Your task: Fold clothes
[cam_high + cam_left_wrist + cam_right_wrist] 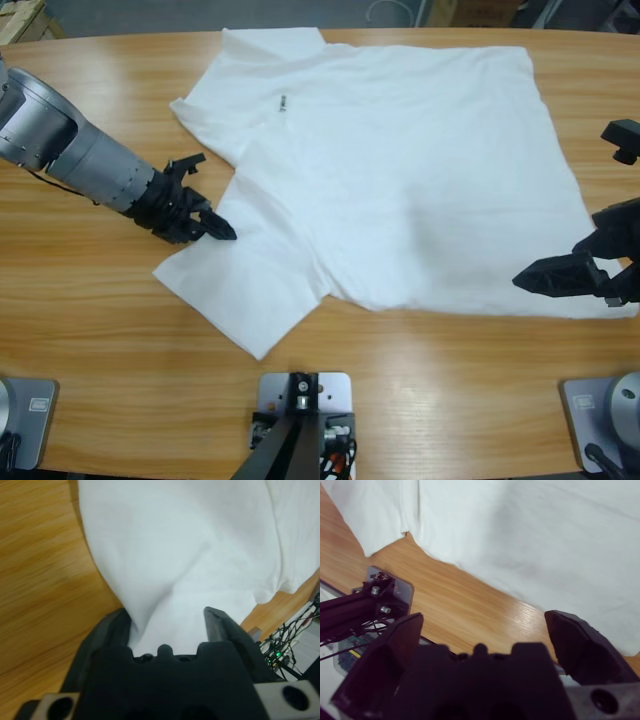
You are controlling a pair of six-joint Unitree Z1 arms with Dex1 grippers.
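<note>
The clothes are one white T-shirt (400, 170) lying flat across the table, with a tiny dark logo (284, 102) on the chest and one sleeve (250, 280) reaching toward the front edge. My left gripper (212, 212) comes in from the left at that sleeve's edge. In the left wrist view the sleeve cloth (180, 570) lies between the jaws of the left gripper (167, 622), which stand apart. My right gripper (560, 270) hovers at the shirt's front right corner. In the right wrist view the right gripper (485, 625) is wide open over bare wood, just short of the hem (530, 575).
The wooden table (100, 300) shows bare wood in front of the shirt and to its left. The shirt's right edge lies close to the table's right end. Cables and electronics (285, 645) hang beyond the table's front edge.
</note>
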